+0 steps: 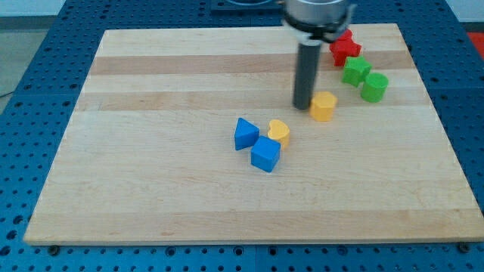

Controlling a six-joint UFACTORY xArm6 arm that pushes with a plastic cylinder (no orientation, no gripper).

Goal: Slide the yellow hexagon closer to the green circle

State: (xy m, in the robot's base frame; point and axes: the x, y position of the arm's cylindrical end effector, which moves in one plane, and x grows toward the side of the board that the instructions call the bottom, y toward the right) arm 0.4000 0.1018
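Gripperless, my tip [303, 106] touches the yellow hexagon [324, 107]; open board separates it from the green circle [374, 88].

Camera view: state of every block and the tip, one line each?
my tip: down at the board, just left of the yellow hexagon
yellow hexagon: upright, apart from the green circle
green circle: upright, beside the green star
green star: below the red star
red star: near the top edge
yellow heart: against the blue cube
blue cube: flat
blue triangle: flat
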